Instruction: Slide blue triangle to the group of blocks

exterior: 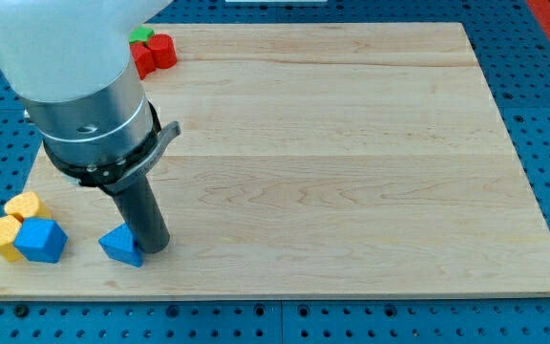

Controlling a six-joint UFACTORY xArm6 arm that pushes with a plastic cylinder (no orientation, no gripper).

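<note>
My tip [156, 248], bare rod with no pincer to open or close, touches blue triangle [121, 246] on its right; yellow-and-blue block group [25, 227] lies left of triangle.

arm: enters from the view's top left | rod: vertical, dark | my tip [158, 248]: down on the surface

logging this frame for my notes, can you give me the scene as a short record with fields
board: wooden board on a blue pegboard
my tip: at the view's bottom left, touching the right side of the blue triangle
group: blue block with two yellow blocks, left of the triangle, apart from it
other blocks: red block and green block at the view's top left
task state: triangle not yet at the group
</note>
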